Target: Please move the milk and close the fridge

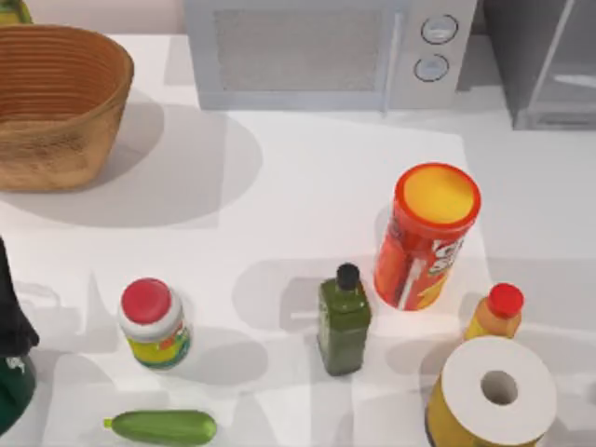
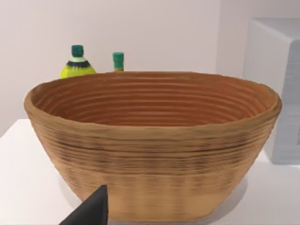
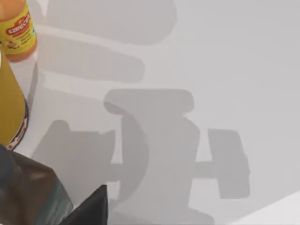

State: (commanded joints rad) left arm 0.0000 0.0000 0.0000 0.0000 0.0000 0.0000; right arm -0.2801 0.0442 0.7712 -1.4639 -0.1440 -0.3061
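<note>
My jaws' state I cannot tell; reaching right for the grey glass-doored fridge (image 1: pixel 549 65) risks toppling the tall orange crisp can (image 1: pixel 426 237).

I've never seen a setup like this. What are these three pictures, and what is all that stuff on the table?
This is a simulated two-armed AgileX robot at a white table. One picture looks down from overhead; the other two come from cameras on each wrist. From above you see a woven basket, a microwave, the fridge at the back right, a red-capped jar, a green bottle, a red snack can, a small orange bottle, a roll of tape and a cucumber. The left arm sits at the left edge, facing the basket. Nothing appears to be held.
</note>
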